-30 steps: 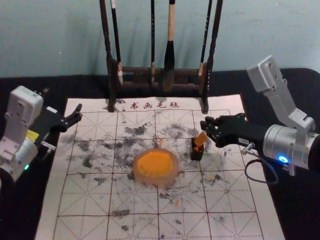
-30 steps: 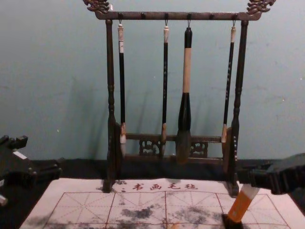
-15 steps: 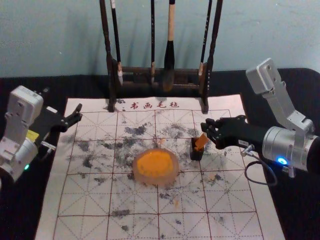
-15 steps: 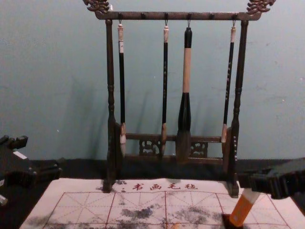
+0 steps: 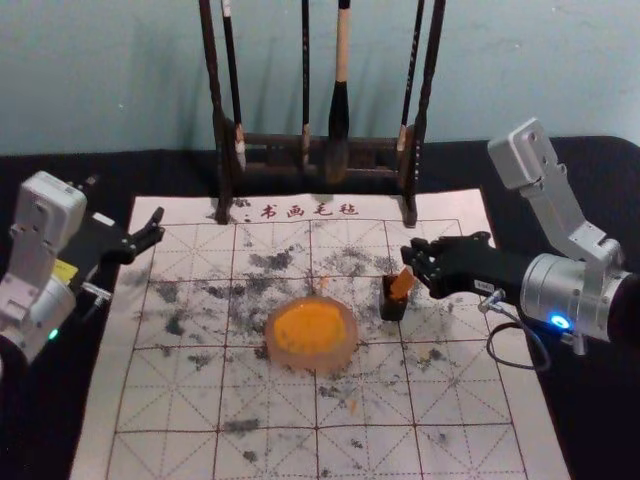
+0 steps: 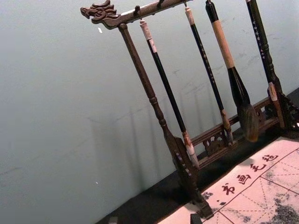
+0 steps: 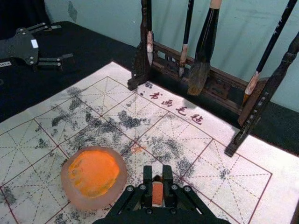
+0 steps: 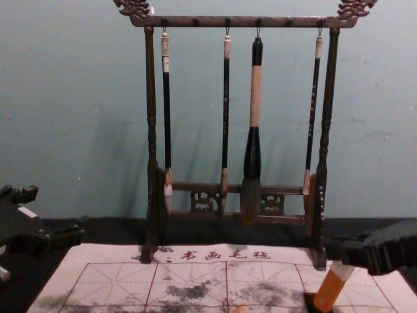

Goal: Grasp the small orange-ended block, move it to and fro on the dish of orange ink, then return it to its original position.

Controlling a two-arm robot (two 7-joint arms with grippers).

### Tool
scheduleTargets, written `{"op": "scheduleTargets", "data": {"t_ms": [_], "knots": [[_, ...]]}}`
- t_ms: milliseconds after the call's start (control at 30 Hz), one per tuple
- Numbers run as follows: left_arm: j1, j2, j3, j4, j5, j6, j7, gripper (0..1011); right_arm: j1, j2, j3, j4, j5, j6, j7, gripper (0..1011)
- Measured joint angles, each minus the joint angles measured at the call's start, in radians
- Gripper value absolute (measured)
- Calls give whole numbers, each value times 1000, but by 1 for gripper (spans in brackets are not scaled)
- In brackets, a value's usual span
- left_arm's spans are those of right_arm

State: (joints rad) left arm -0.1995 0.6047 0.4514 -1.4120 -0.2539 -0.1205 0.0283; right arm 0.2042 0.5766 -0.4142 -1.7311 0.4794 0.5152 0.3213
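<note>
I'm looking out over a black-covered table (image 5: 590, 420), where a white gridded mat (image 5: 165, 455) is lying smudged with dark ink. A dark wooden rack (image 8: 208, 22) is standing at the mat's far edge, its feet resting on either side of the red writing, and four brushes (image 8: 255, 98) are hanging from its top bar. My right gripper (image 5: 413, 260) is reaching in from the right, beside the small black holder, and is pinching the block between its fingers. My left gripper (image 5: 158, 225) is waiting idle by the mat's far left corner, its fingers standing wide apart with nothing between them. The round, pale-rimmed dish (image 5: 346, 352) is sitting near the middle of the mat, with orange ink (image 5: 308, 325) covering its inside. The black holder (image 5: 393, 309) is standing near the dish, over on the right. The block (image 5: 402, 282) is leaning at the holder's mouth, its orange end pointing down and its white upper part running up into my right gripper's grip.
</note>
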Motion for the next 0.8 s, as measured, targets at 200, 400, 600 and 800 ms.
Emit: {"op": "scheduleTargets", "data": {"t_ms": [200, 400, 600, 800], "knots": [[0, 0, 0, 0, 0, 0, 0, 1001, 4, -6, -2, 8, -6, 2, 2, 130], [0, 0, 0, 0, 0, 0, 0, 1001, 6, -11, -4, 17, -12, 4, 3, 130], [0, 0, 0, 0, 0, 0, 0, 1001, 7, -18, -5, 24, -20, 7, 3, 130], [0, 0, 0, 0, 0, 0, 0, 1001, 8, -26, -7, 30, -27, 10, 3, 130]]}}
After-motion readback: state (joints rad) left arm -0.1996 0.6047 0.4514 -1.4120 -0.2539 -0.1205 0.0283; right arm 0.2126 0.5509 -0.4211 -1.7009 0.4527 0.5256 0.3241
